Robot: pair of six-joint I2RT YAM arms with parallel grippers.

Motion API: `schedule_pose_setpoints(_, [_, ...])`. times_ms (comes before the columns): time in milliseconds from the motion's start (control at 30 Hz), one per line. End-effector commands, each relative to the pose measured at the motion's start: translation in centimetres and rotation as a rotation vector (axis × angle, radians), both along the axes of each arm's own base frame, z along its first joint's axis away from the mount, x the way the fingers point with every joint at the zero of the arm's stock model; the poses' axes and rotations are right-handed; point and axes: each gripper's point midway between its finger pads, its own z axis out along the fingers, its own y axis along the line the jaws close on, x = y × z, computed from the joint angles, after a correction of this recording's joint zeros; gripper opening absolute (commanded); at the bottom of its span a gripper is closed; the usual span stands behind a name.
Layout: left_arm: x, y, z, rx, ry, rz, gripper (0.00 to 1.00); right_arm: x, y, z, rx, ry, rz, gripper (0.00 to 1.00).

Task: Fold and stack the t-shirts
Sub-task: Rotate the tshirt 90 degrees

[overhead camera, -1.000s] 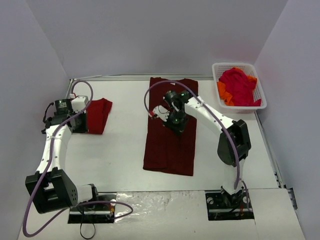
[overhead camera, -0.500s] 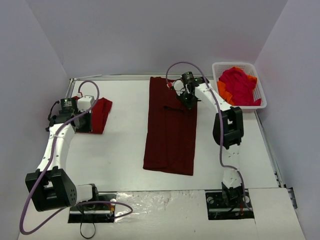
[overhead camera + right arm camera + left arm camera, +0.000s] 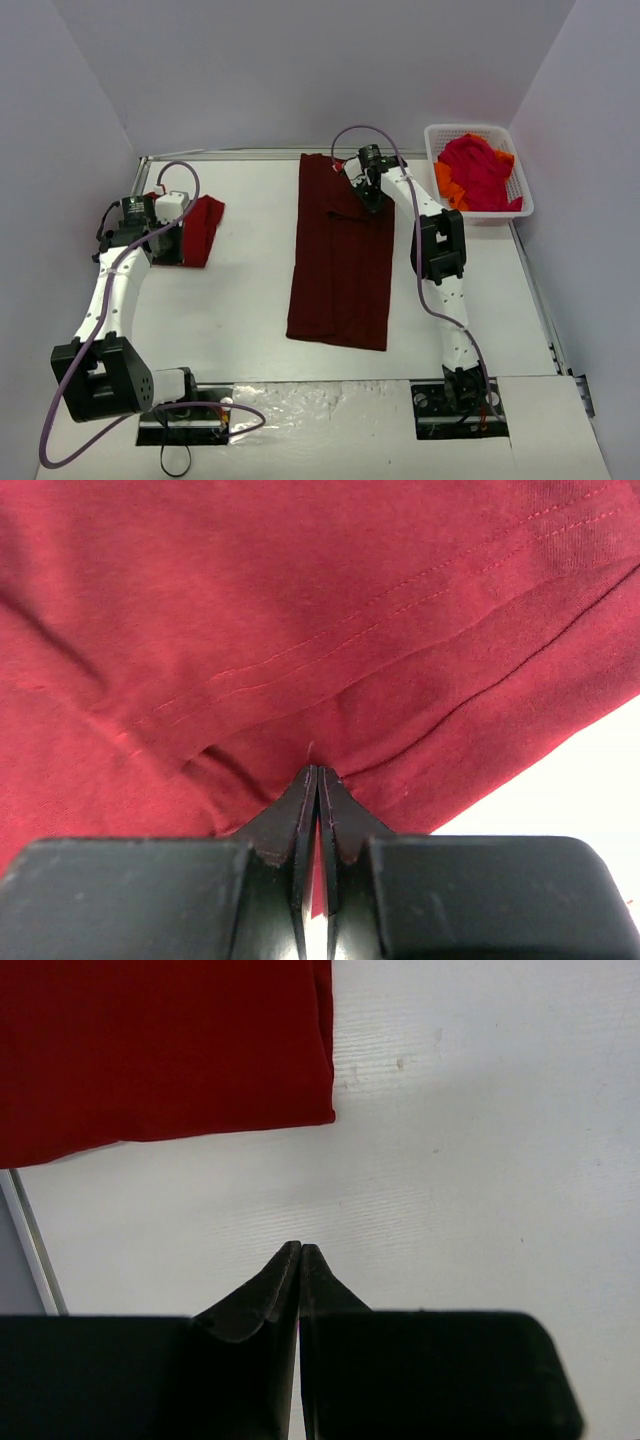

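A long dark maroon t-shirt [image 3: 340,270] lies folded into a lengthwise strip in the middle of the table. My right gripper [image 3: 371,205] is over its far right corner, shut, tips down against the cloth [image 3: 300,630] where a small pucker meets them [image 3: 317,770]; no fabric shows between the fingers. A brighter red t-shirt [image 3: 198,230] lies folded at the far left. My left gripper [image 3: 165,250] hovers beside it, shut and empty [image 3: 300,1246], the shirt's corner [image 3: 160,1050] just ahead of the tips. Crimson [image 3: 480,172] and orange [image 3: 446,185] t-shirts sit in the basket.
The white lattice basket [image 3: 470,130] stands at the far right corner against the wall. The table's metal left edge [image 3: 30,1250] runs close to my left gripper. Grey walls close in the far side and both flanks.
My right gripper has moved from the middle of the maroon t-shirt up to its far right corner, staying shut. The left arm shifted slightly to the right.
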Motion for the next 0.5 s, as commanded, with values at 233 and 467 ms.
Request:
schedule_pose_setpoints(233, [0.7,0.5,0.4,0.029,0.004,-0.002,0.02,0.7,-1.1,-4.2,-0.016,0.060,-0.014,0.00])
schedule_pose_setpoints(467, [0.7,1.0,0.1,0.050,0.017,0.008,0.02,3.6,0.2,-4.5,0.022,-0.005,0.002,0.00])
